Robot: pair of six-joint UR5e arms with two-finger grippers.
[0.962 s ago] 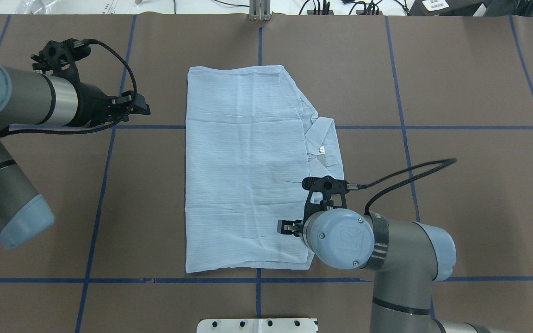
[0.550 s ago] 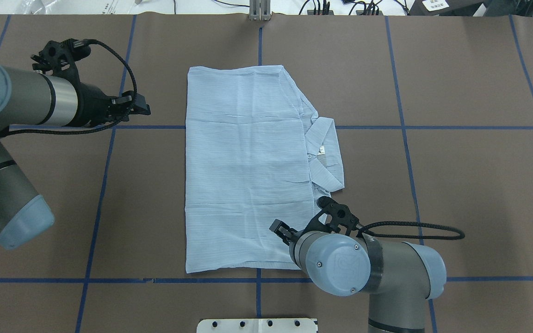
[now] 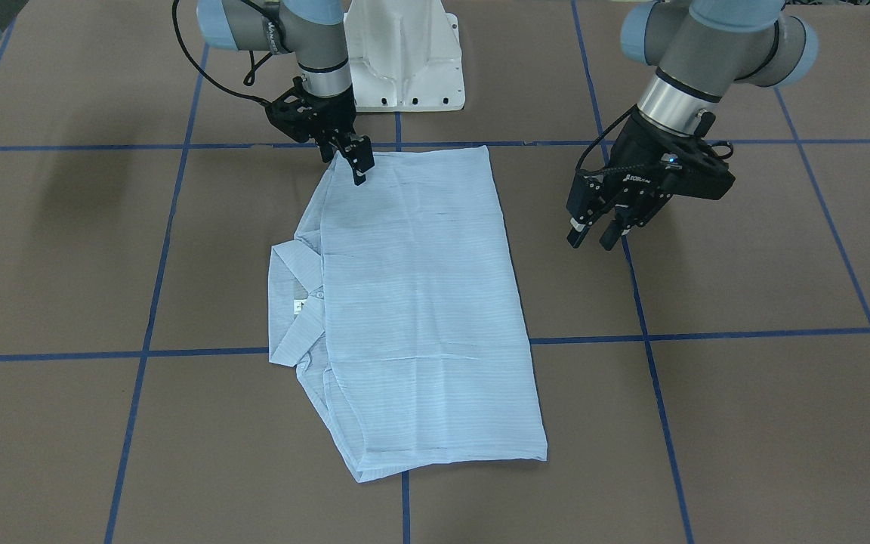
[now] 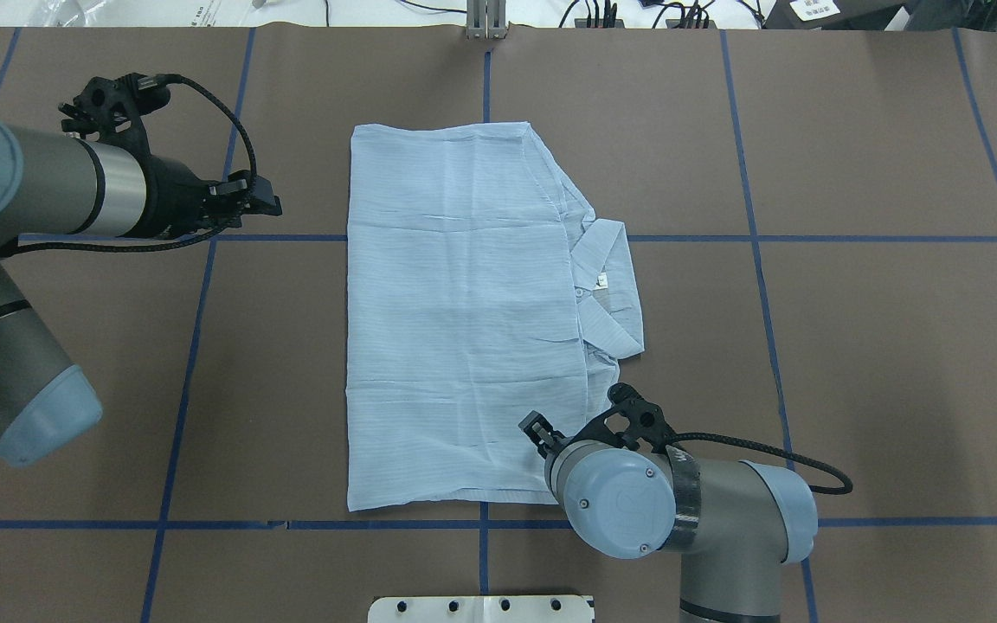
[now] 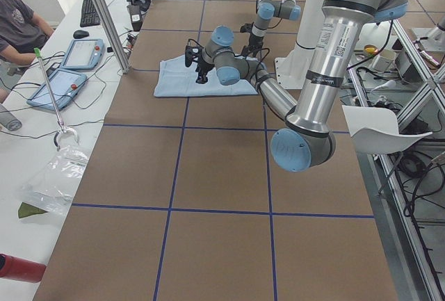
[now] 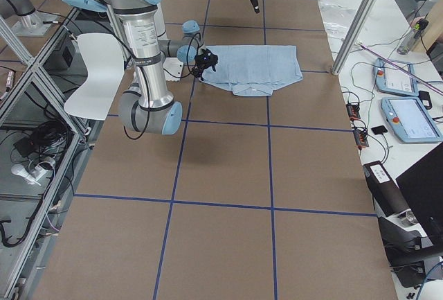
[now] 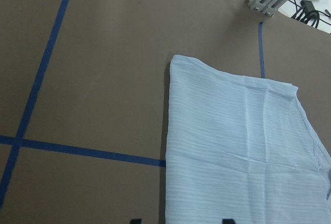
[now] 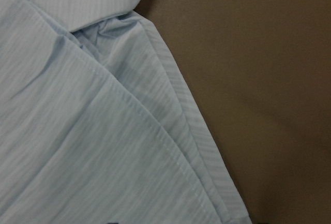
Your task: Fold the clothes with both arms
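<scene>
The pale-blue striped shirt [image 4: 455, 329] lies folded into a tall rectangle mid-table, with its collar [image 4: 607, 290] sticking out on my right. It also shows in the front view [image 3: 420, 302]. My right gripper [image 4: 536, 430] is open and empty. It hovers just above the shirt's near right corner, also in the front view [image 3: 356, 162]. The right wrist view shows the layered shirt edge [image 8: 103, 131] close below. My left gripper [image 4: 272, 201] is open and empty, off the shirt's left edge above bare table, also in the front view [image 3: 592, 240].
The brown table cover [image 4: 853, 346] carries a grid of blue tape lines. The white pedestal base [image 3: 405, 60] stands at the near edge. An aluminium post [image 4: 486, 22] stands at the far edge. An operator [image 5: 17, 23] and tablets are beyond the far side.
My right arm's wrist has swung back toward the near edge and turned, while its gripper stayed over the shirt's near right corner. The left arm and the shirt have not moved.
</scene>
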